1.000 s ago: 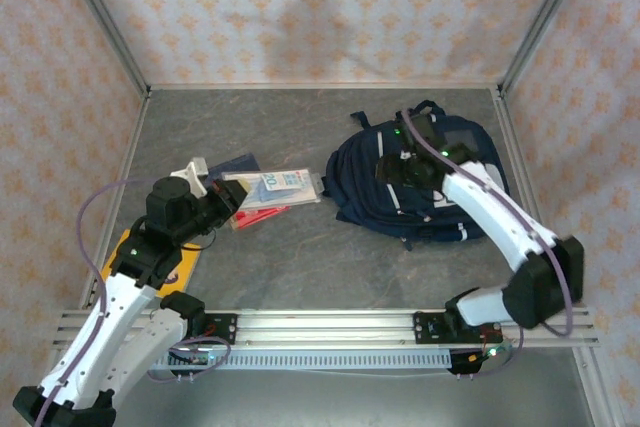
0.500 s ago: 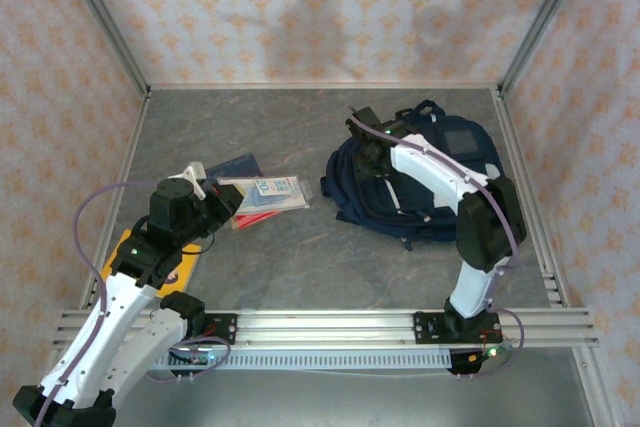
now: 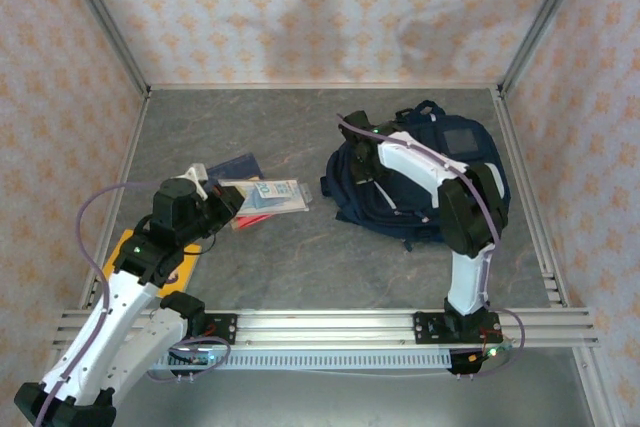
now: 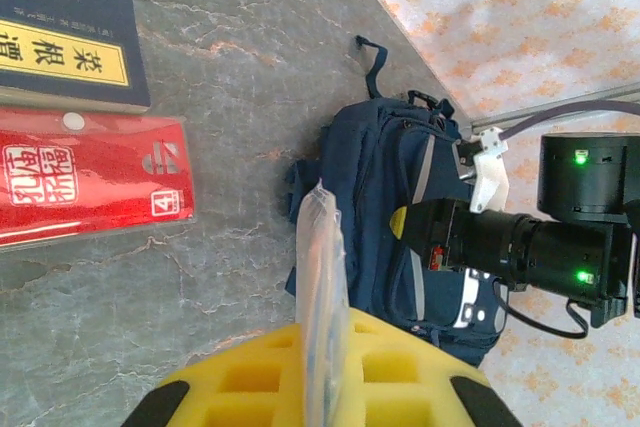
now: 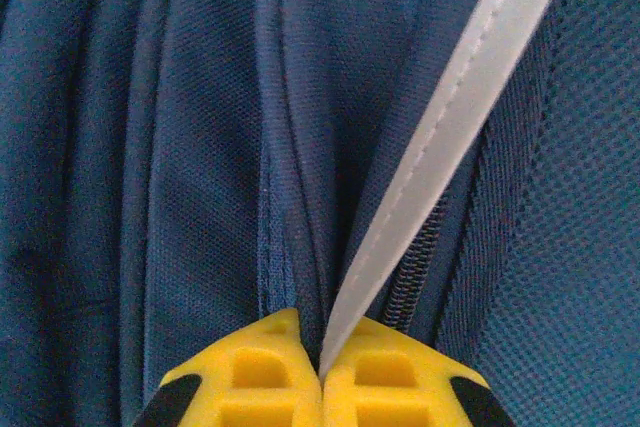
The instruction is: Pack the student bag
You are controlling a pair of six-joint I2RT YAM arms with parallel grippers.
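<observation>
Tightly, right fingers (image 5: 250,382) pinch the student bag (image 5: 150,127) (left fingers (image 4: 250,387) clamp a pouch (image 4: 322,287)).

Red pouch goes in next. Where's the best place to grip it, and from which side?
Probably the red pouch by its short end facing the student bag, coming in low from the bag side. It lies flat and thin on the table, and the dark book sits against one long edge, so that end is freest.

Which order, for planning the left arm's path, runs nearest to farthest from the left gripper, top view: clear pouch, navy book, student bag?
1. clear pouch, held in the left gripper.
2. navy book, just beyond.
3. student bag, far right.
</observation>
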